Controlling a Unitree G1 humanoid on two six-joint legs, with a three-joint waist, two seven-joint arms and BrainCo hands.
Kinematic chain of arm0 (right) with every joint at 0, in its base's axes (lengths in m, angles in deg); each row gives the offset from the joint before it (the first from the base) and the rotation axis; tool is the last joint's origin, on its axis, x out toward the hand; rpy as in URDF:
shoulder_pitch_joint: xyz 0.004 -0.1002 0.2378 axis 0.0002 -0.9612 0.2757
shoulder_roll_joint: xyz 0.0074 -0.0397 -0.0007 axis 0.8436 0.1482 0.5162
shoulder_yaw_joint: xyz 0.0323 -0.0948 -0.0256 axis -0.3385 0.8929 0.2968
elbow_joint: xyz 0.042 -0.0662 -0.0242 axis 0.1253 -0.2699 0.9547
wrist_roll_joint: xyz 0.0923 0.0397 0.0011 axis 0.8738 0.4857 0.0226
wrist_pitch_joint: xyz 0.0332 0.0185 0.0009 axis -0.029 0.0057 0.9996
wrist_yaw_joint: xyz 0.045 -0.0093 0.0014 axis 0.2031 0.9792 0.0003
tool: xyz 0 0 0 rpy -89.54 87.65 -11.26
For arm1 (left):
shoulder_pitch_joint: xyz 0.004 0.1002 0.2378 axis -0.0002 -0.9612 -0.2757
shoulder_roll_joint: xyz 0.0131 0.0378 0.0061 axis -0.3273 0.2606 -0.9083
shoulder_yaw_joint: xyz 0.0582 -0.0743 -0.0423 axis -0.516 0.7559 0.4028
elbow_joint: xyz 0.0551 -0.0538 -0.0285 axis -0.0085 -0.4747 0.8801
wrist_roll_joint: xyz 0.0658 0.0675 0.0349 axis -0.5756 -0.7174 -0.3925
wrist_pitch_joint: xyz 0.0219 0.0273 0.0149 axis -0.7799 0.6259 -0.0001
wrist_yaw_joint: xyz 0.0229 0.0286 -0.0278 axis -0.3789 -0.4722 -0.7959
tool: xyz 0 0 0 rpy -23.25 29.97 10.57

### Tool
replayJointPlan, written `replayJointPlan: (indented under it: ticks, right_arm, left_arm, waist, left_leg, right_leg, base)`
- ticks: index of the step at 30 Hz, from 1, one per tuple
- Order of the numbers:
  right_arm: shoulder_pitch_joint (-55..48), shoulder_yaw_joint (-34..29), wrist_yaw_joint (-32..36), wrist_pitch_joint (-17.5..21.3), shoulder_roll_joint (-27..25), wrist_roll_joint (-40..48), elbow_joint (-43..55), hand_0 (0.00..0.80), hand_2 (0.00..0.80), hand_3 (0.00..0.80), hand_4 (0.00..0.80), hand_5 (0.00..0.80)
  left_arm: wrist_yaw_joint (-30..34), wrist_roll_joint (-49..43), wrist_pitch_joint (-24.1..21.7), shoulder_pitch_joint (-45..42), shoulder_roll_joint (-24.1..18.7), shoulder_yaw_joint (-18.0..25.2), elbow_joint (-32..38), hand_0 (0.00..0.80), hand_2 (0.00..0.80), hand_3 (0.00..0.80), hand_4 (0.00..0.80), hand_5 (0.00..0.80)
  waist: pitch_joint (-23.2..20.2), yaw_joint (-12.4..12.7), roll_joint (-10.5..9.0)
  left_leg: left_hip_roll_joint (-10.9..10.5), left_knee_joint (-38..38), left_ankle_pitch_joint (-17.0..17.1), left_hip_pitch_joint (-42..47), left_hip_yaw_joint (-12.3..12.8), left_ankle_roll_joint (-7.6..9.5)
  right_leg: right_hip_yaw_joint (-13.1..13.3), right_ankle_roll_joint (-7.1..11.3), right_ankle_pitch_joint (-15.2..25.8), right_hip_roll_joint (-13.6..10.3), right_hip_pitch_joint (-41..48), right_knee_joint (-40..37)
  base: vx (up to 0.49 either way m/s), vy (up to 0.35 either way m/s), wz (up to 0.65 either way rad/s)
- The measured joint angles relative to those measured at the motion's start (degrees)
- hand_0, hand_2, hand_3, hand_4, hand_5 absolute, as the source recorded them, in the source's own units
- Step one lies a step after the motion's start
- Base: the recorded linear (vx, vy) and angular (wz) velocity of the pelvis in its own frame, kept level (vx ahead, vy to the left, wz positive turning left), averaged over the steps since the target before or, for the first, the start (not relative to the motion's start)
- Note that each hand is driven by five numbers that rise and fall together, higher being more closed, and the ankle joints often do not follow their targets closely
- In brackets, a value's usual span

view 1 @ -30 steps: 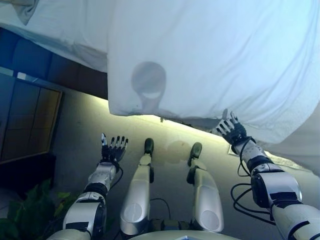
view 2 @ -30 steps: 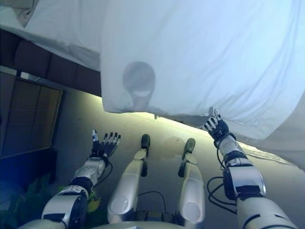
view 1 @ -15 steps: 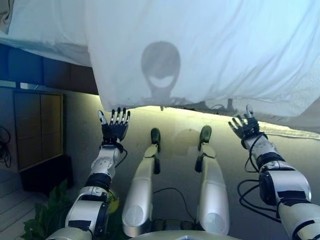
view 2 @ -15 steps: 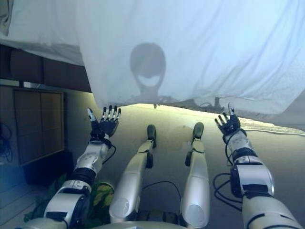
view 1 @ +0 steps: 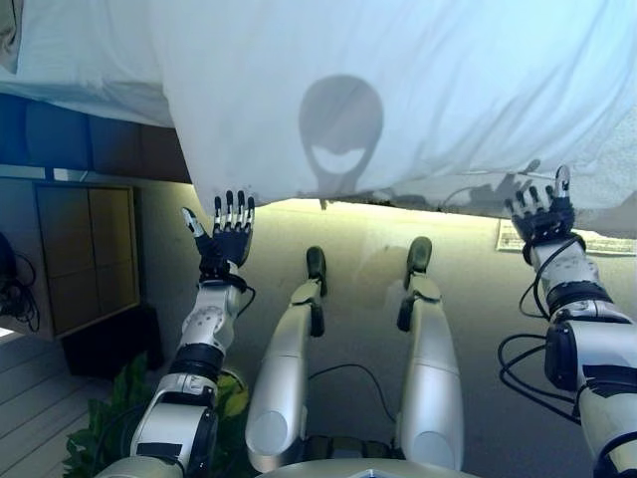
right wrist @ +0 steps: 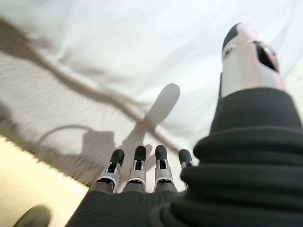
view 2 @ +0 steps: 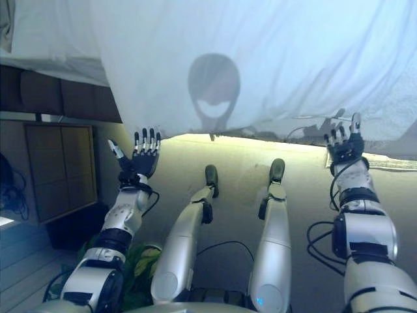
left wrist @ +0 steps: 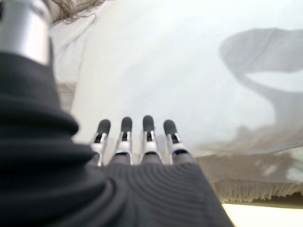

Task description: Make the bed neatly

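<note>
A white sheet (view 1: pixel 398 90) hangs over the bed's side and fills the upper part of both eye views; its hem runs across the middle. My left hand (view 1: pixel 227 239) is raised just under the sheet's lower left corner, open, fingers straight and holding nothing. In the left wrist view its fingers (left wrist: pixel 135 135) point at the sheet (left wrist: pixel 156 66) without touching it. My right hand (view 1: pixel 542 217) is up at the hem on the right, open too. Its fingers (right wrist: pixel 147 163) are straight before the cloth (right wrist: pixel 109 42).
Dark padded panels of the bed base (view 1: pixel 90 139) show under the sheet at the left. A wooden cabinet (view 1: pixel 90 254) stands below them, with a green plant (view 1: pixel 109 423) at the lower left. A fringed textured cover (left wrist: pixel 255 189) shows under the sheet's hem.
The left hand has risen towards the sheet's hem, and the right hand has sunk and gone further right. The whole view has shifted with the head.
</note>
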Motion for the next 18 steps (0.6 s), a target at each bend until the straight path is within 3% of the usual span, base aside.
replayJointPlan:
  ticks: [16,17,18]
  right_arm:
    - [6.8,2.7,-1.5,0.7,-3.8,-0.1,0.3,0.0,0.0,0.0,0.0,0.0]
    - [6.8,2.7,-1.5,0.7,-3.8,-0.1,0.3,0.301,0.301,0.301,0.301,0.301]
    - [6.8,2.7,-1.5,0.8,-3.8,-0.2,0.2,0.8,0.8,0.8,0.8,0.8]
  left_arm:
    - [-3.3,0.1,-0.1,0.4,-5.1,2.0,2.3,0.0,0.0,0.0,0.0,0.0]
    - [-3.6,0.1,0.1,0.6,-5.1,2.0,2.3,0.0,0.0,0.0,0.0,0.0]
    - [-3.7,0.1,0.4,0.6,-5.1,2.0,2.2,0.0,0.0,0.0,0.0,0.0]
  waist:
    - [0.0,1.6,0.28]
    - [0.0,1.7,0.28]
    - [0.0,1.7,0.28]
  left_leg:
    - [0.5,6.5,-1.0,-7.9,-4.1,-1.04]
    - [0.6,6.8,-1.0,-8.1,-4.3,-1.07]
    - [0.6,6.9,-1.0,-8.2,-4.4,-1.08]
  right_leg:
    - [-2.8,-1.54,-2.6,-0.3,-6.0,6.9]
    - [-2.8,-1.65,-2.7,-0.3,-6.1,7.1]
    - [-2.9,-1.68,-2.7,-0.3,-6.1,7.2]
  base:
    - [0.002,-0.097,0.09]
    - [0.004,-0.03,0.07]
    - [0.0,-0.023,0.03]
